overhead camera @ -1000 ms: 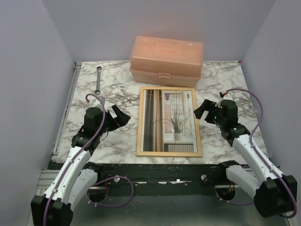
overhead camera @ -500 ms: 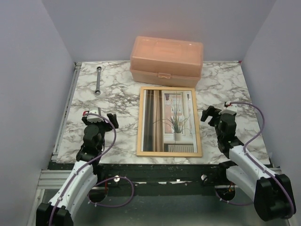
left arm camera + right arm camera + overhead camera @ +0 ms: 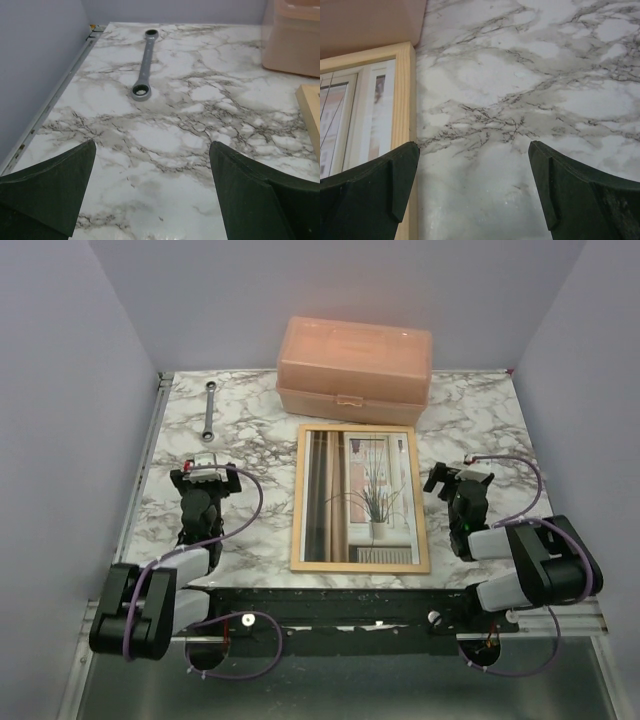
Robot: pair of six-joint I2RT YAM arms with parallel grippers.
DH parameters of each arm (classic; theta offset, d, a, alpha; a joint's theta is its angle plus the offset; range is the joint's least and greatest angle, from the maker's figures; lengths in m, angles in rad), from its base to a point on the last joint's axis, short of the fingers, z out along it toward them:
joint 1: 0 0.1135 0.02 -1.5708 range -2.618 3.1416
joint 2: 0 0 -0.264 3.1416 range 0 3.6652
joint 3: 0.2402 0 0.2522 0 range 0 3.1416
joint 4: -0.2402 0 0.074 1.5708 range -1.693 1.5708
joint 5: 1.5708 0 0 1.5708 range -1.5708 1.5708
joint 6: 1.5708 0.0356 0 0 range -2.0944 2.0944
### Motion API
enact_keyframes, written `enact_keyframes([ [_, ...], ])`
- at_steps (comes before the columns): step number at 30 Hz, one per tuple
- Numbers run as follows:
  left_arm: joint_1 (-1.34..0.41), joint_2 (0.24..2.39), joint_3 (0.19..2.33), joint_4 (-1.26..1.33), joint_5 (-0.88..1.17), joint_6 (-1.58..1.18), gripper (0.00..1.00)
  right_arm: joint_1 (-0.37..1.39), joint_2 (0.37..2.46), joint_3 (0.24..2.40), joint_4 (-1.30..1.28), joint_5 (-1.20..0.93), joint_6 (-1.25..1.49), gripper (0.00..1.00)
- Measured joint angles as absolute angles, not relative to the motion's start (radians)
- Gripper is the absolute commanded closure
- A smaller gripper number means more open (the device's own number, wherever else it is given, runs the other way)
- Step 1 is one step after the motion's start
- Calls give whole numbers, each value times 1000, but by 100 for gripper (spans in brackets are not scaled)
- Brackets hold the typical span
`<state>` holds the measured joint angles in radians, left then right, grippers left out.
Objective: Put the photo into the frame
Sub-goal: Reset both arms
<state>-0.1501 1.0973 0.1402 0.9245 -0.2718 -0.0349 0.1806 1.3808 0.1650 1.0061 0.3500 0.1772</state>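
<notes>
The light-wood frame (image 3: 359, 568) lies flat in the middle of the marble table, long side running front to back. The photo (image 3: 358, 495) of a potted plant by a curtained window sits inside it, face up. My left gripper (image 3: 205, 476) is open and empty, low over the table left of the frame. My right gripper (image 3: 452, 481) is open and empty, low over the table just right of the frame. The right wrist view shows the frame's far right corner (image 3: 402, 95) with the photo (image 3: 350, 120) inside. The left wrist view shows a sliver of the frame (image 3: 311, 115).
A peach plastic box (image 3: 355, 369) stands behind the frame's far end; it also shows in the left wrist view (image 3: 292, 37). A grey ring spanner (image 3: 209, 411) lies at the far left, ahead of the left gripper (image 3: 144, 67). Grey walls enclose three sides.
Both arms have tilted their grippers up to nearly level. Both grippers turned away from the frame to point at the far wall. The frame and photo have not moved.
</notes>
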Motion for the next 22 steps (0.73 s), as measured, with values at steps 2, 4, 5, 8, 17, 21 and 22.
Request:
enact_keyframes([
  [2, -112, 1179, 152, 1027, -250, -23, 2, 171, 1446, 200, 1050, 328, 154, 0],
  [4, -86, 1263, 151, 1116, -239, -17, 3, 151, 1514, 215, 1140, 305, 146, 0],
  [5, -81, 1275, 147, 1121, -234, -20, 1, 137, 1554, 214, 1195, 296, 145, 0],
  [8, -80, 1282, 155, 1136, -243, -26, 1, 107, 1617, 210, 1246, 279, 144, 0],
  [17, -78, 1285, 209, 1116, -262, -43, 2, 101, 1620, 212, 1300, 274, 141, 0],
  [21, -78, 1285, 209, 1116, -262, -46, 2, 101, 1620, 213, 1300, 271, 141, 0],
  [22, -78, 1285, 209, 1116, -262, -46, 2, 101, 1621, 213, 1301, 271, 141, 0],
])
